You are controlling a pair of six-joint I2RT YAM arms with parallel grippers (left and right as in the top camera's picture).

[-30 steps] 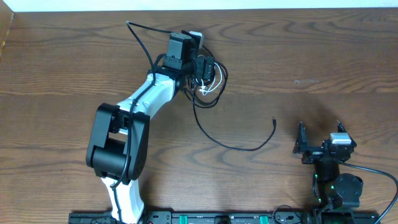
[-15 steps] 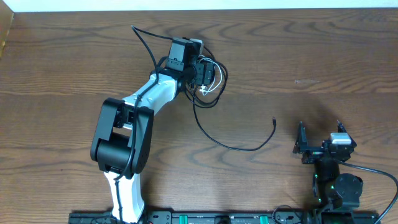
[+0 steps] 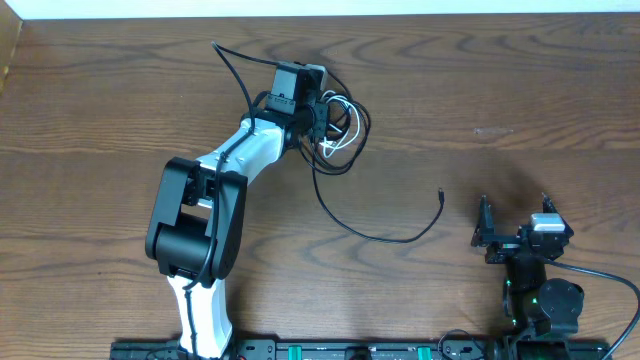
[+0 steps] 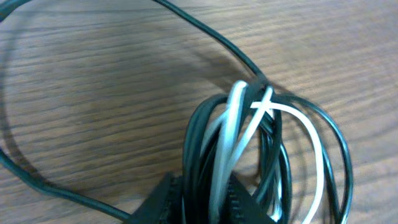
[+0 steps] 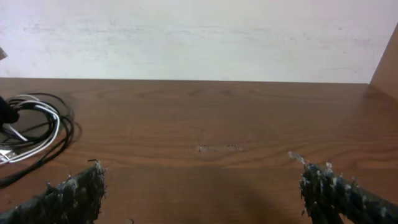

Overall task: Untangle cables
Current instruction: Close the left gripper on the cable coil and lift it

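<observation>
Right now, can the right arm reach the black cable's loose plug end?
Probably yes. The plug end lies on bare table near the open right gripper, nothing between them.

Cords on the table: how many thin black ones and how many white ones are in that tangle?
black cord: 1
white cord: 1
Total: 2
</observation>
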